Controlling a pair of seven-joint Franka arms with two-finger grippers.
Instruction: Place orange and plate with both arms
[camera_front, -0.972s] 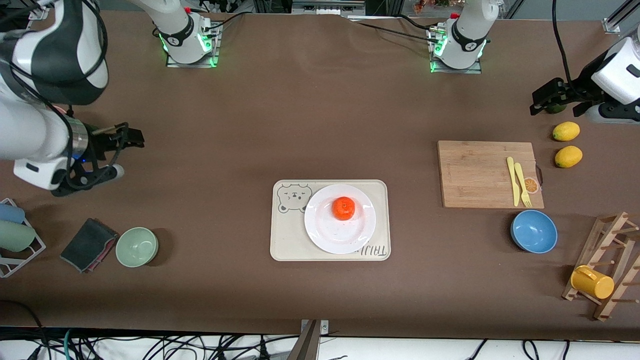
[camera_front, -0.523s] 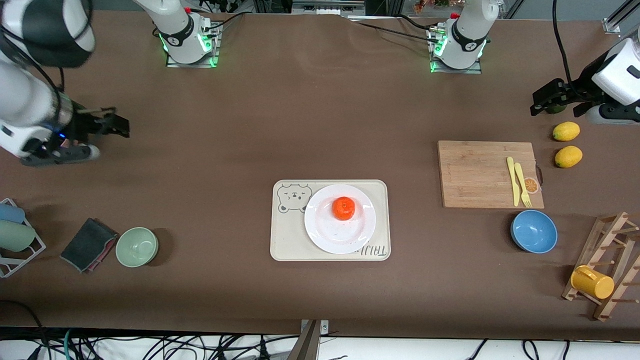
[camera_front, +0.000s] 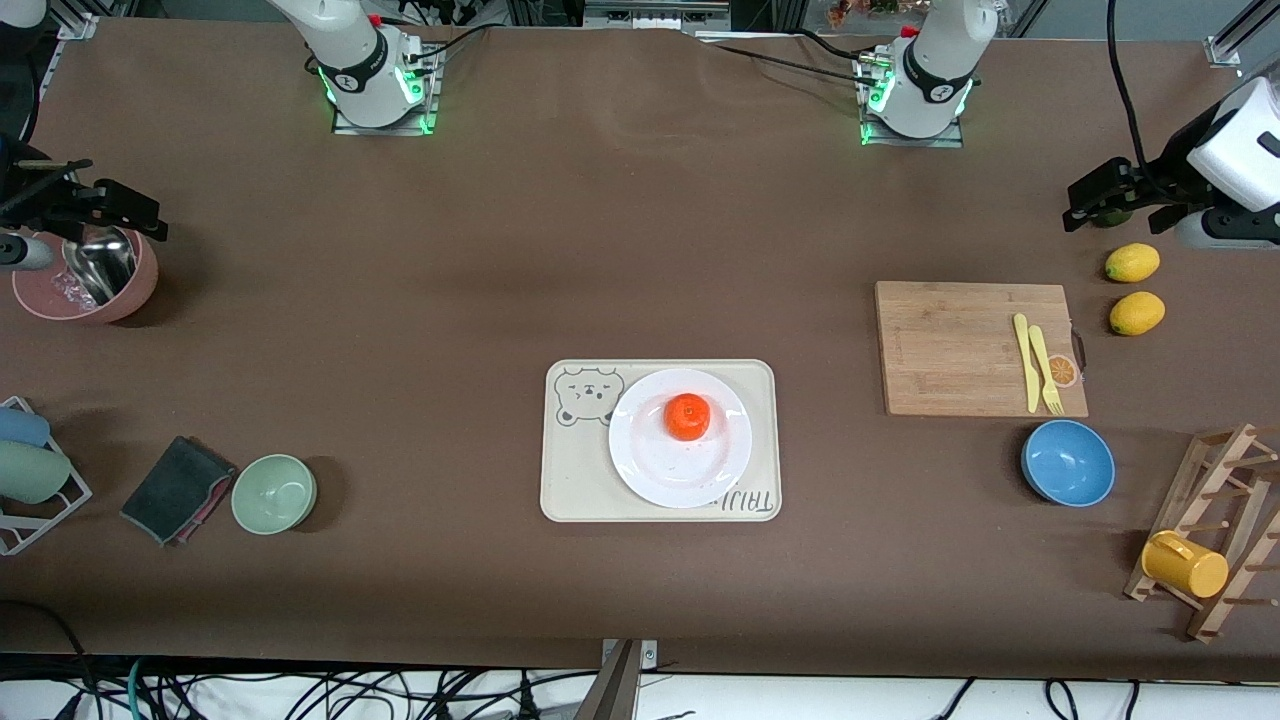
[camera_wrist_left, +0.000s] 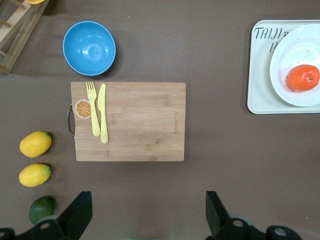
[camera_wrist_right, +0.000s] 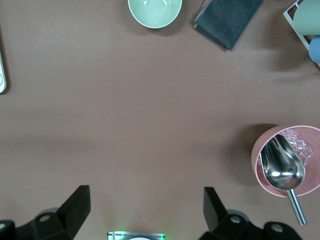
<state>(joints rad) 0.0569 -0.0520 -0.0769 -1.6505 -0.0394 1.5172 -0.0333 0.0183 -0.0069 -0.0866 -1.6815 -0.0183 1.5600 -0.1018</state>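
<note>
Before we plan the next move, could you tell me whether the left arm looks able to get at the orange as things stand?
Probably yes. The orange sits uncovered on the plate, nothing over it. The left pincer is open and empty, up over the table's end beside the lemons; only the low cutting board lies between.

Robot lab: arm bases (camera_front: 375, 75) bolted to brown table (camera_front: 600, 250), cable tangle (camera_front: 300, 695) below edge.

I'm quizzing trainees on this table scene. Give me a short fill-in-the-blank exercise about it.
1. The small round orange lies on the round white ____.
2. The white plate rests on the cream bear-print ____.
3. The yellow plastic fork and knife lie on the wooden ____.
4. Both grippers, left and right, stand ____.

Missing words: plate; tray; cutting board; open
</note>
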